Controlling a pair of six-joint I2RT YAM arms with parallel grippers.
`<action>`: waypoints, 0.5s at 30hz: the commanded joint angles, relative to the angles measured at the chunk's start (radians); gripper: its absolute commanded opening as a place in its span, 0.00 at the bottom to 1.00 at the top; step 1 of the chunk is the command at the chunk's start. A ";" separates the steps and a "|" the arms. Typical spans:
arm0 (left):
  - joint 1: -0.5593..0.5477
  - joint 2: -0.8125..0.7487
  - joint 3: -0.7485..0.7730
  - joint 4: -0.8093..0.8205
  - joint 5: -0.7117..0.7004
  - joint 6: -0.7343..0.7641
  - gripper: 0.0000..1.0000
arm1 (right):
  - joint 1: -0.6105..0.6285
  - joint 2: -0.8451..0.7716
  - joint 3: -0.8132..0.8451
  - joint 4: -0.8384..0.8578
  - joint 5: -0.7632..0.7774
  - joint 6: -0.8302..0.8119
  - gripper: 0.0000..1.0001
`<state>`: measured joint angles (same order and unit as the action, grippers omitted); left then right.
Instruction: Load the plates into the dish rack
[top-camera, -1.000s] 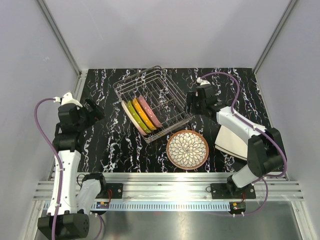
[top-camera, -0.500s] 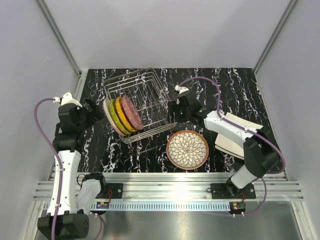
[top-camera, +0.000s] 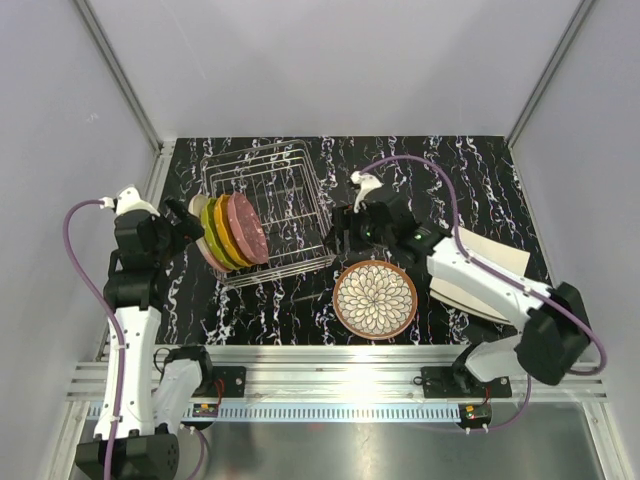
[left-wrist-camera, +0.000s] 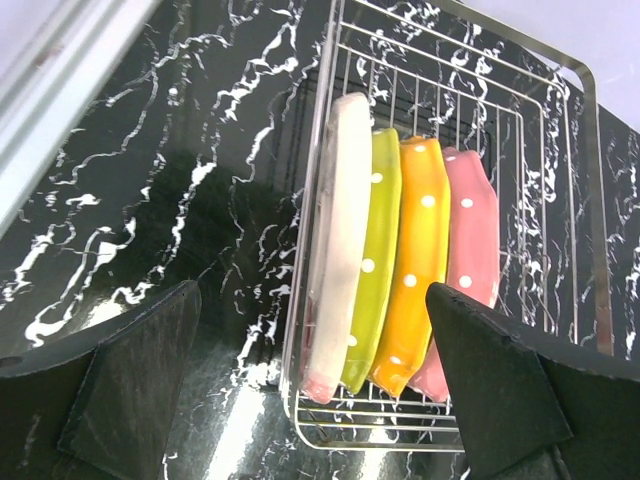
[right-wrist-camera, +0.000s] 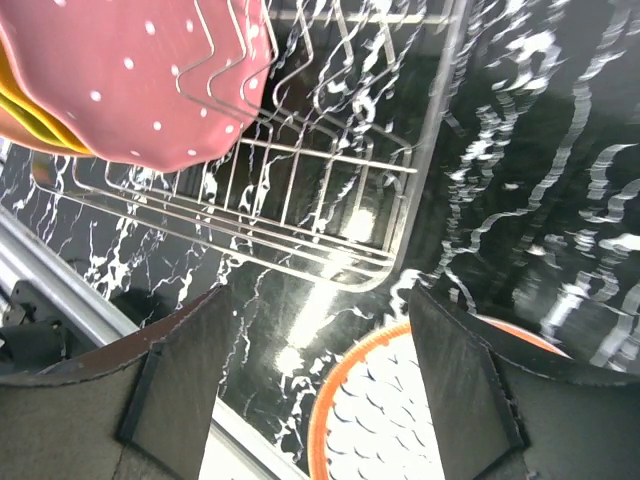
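The left claw (top-camera: 185, 228) and right claw (top-camera: 336, 236) are hanging spread (pinching nothing) either side of the dish rack (top-camera: 290, 172), centre-left, which is carrying four plates (top-camera: 240, 228) on edge.

Four plates (left-wrist-camera: 420, 250), cream, lime-green, orange and pink, are stood on edge, apparently touching, in the dish rack (left-wrist-camera: 520, 140) on the table (left-wrist-camera: 180, 150); the left gripper's (left-wrist-camera: 310, 300) jaws are spread wide.

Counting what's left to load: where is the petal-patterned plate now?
Top view: the petal-patterned plate lies flat on the table, right of centre, beside the dish rack's near right corner.
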<state>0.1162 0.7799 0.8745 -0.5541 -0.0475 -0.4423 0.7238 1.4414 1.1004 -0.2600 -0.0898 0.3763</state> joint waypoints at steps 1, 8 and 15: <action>-0.001 -0.028 0.003 0.020 -0.060 0.017 0.99 | 0.000 -0.137 -0.046 -0.057 0.084 -0.036 0.79; 0.002 -0.037 0.007 0.016 -0.068 0.019 0.99 | 0.015 -0.363 -0.192 -0.173 0.170 -0.001 0.65; 0.011 -0.048 0.004 0.017 -0.057 0.020 0.99 | 0.126 -0.426 -0.281 -0.200 0.113 0.058 0.57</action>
<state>0.1207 0.7464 0.8745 -0.5610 -0.0872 -0.4404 0.7929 1.0256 0.8379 -0.4454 0.0399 0.3962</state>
